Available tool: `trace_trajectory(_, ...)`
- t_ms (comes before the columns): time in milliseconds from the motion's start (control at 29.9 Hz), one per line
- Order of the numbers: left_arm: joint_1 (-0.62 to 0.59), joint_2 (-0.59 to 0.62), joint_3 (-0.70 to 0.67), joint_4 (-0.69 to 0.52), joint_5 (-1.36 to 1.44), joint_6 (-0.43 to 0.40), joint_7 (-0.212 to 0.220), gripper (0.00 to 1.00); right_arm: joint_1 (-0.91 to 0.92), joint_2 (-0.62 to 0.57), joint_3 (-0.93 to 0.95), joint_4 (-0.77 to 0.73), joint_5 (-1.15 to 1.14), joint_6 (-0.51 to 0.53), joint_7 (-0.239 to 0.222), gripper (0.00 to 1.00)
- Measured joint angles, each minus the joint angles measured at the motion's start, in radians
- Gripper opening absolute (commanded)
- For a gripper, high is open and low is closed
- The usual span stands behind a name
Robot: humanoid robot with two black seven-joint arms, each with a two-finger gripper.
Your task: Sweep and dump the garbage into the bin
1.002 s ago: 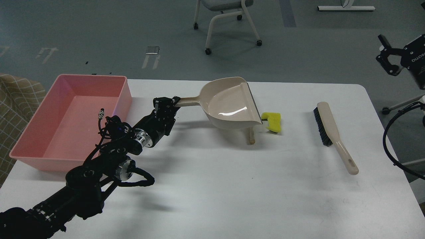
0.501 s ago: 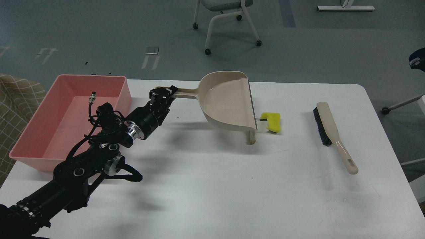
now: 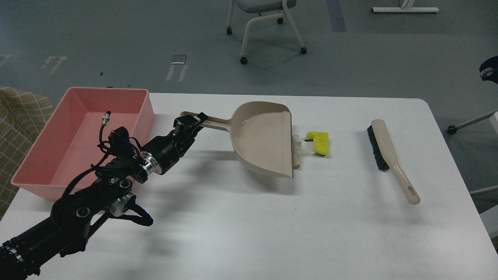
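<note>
My left gripper point(image 3: 191, 123) is shut on the long handle of the beige dustpan point(image 3: 264, 138). The pan's open lip faces right, low at the table. A pale bread-like slice point(image 3: 297, 151) lies right against that lip, partly hidden by it. The yellow sponge chunk point(image 3: 319, 142) with a dark edge lies just right of the slice. The pink bin point(image 3: 81, 136) stands at the table's left, behind my left arm. A beige brush point(image 3: 391, 157) with black bristles lies on the table at the right. My right gripper is out of view.
The white table point(image 3: 249, 225) ends close to the bin on the left. A patterned cloth point(image 3: 19, 116) sits left of the bin. A wheeled chair point(image 3: 264, 23) stands on the floor beyond the far edge.
My left arm has turned its wrist and tilted the dustpan, so its lip now sits beside the bread slice. The right arm has left the view.
</note>
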Motion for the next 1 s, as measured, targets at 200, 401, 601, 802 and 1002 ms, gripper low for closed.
trace_trajectory(200,0.017,-0.001,0.002,0.011,0.0,0.002,-0.003,0.12,0.002,0.036,-0.137,0.153,-0.134,0.0,-0.006,0.94)
trace_trajectory(401,0.023,-0.009,0.002,0.018,0.0,0.008,-0.003,0.12,-0.008,0.186,-0.16,0.155,-0.356,0.0,-0.04,0.85)
trace_trajectory(601,0.024,-0.017,0.002,0.019,0.001,0.018,-0.003,0.12,-0.048,0.263,-0.163,0.155,-0.4,0.0,-0.064,0.89)
trace_trajectory(802,0.035,-0.019,0.003,0.039,0.002,0.031,-0.002,0.12,-0.107,0.292,-0.196,0.169,-0.467,0.0,-0.064,0.91)
trace_trajectory(1002,0.041,-0.038,0.002,0.054,0.0,0.033,-0.011,0.12,-0.115,0.348,-0.215,0.172,-0.507,0.0,-0.064,0.85)
